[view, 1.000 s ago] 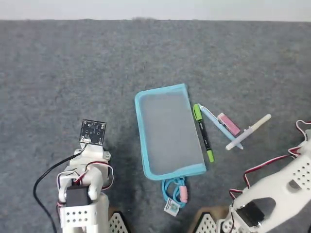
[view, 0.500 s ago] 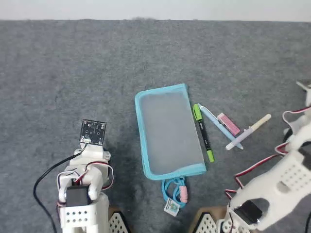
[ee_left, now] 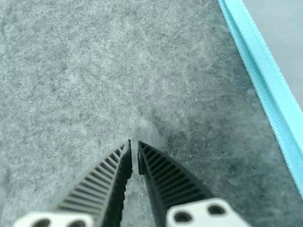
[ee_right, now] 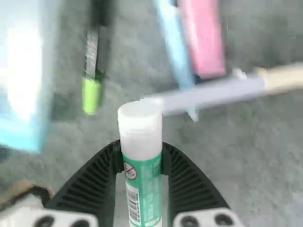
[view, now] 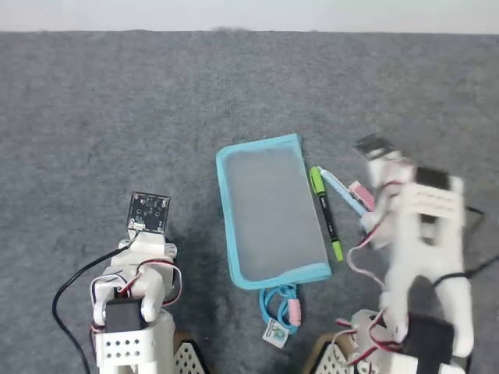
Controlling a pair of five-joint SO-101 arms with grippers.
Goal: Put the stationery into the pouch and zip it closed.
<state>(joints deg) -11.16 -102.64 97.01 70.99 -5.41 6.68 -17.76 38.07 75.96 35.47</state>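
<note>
The light-blue pouch [view: 273, 214] lies flat mid-table, its cord and tag [view: 281, 308] at the near end. Beside it lie a green-and-black pen [view: 327, 214], a blue pen [view: 339, 191] and a pink eraser [view: 360, 192]. My right gripper [ee_right: 140, 146] is shut on a glue stick [ee_right: 140, 156] with a white cap and green label, held above the blue pen [ee_right: 173, 52], the pink eraser [ee_right: 203, 38] and a lilac pen [ee_right: 213, 92]. My left gripper [ee_left: 133, 144] is shut on nothing, low over the carpet to the left of the pouch's edge [ee_left: 265, 90].
Grey carpet [view: 117, 101] covers the whole table. The right arm [view: 421, 226] stands over the stationery and hides part of it in the high view. The left arm [view: 136, 296] sits at the near left.
The right arm has swung in from the near right corner to over the stationery beside the pouch. The left arm has not moved.
</note>
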